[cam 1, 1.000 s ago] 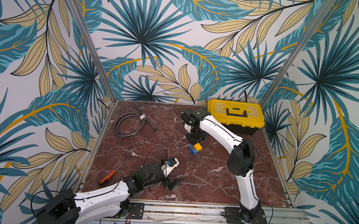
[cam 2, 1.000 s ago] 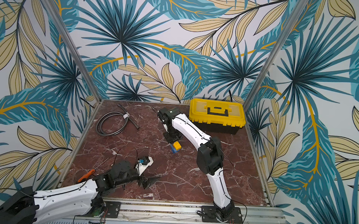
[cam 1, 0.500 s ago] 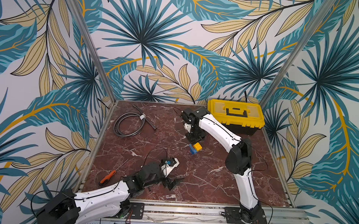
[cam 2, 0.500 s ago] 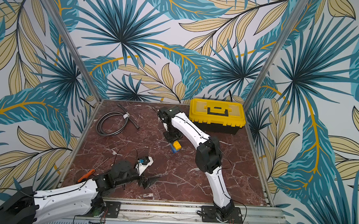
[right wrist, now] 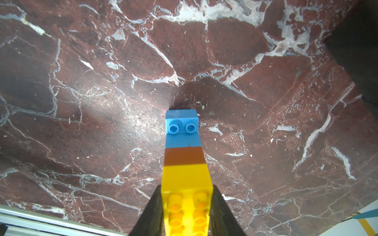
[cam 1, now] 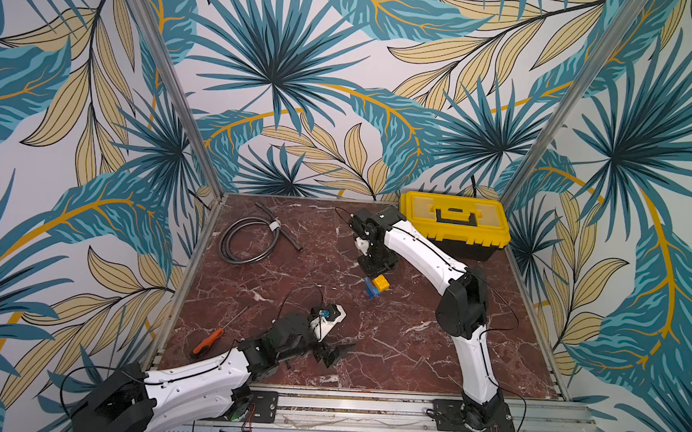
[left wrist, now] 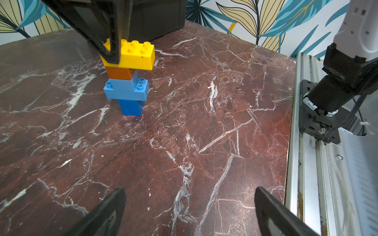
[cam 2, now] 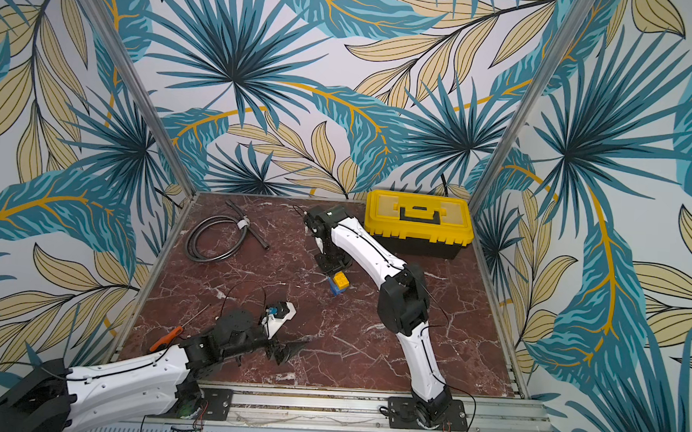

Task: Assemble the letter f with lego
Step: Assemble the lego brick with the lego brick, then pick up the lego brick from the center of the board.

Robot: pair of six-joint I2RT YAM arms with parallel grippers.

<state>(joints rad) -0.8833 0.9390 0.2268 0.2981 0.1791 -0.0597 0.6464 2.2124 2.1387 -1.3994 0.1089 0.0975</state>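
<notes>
The letter f (left wrist: 127,81) stands upright on the marble table (left wrist: 204,132): a dark blue stem (left wrist: 131,106), a wider light blue crossbar (left wrist: 125,91), an orange block (left wrist: 119,73) and a yellow bar (left wrist: 133,55) on top. In both top views this lego stack (cam 1: 376,285) (cam 2: 338,283) is at the table's middle. My right gripper (right wrist: 186,206) comes down from above and is shut on the yellow bar (right wrist: 186,181), one black finger (right wrist: 152,214) on each long side. My left gripper (left wrist: 189,204) is open and empty, low near the front edge (cam 1: 335,352), well short of the stack.
A yellow-and-black toolbox (cam 1: 453,226) stands at the back right, just behind the right arm. A coiled black hose (cam 1: 249,240) lies at the back left. An orange-handled screwdriver (cam 1: 207,340) lies at the front left. An aluminium rail (cam 1: 367,405) runs along the front edge.
The right arm's elbow has shifted very slightly; its gripper stays on the yellow bar. The left arm has not moved.
</notes>
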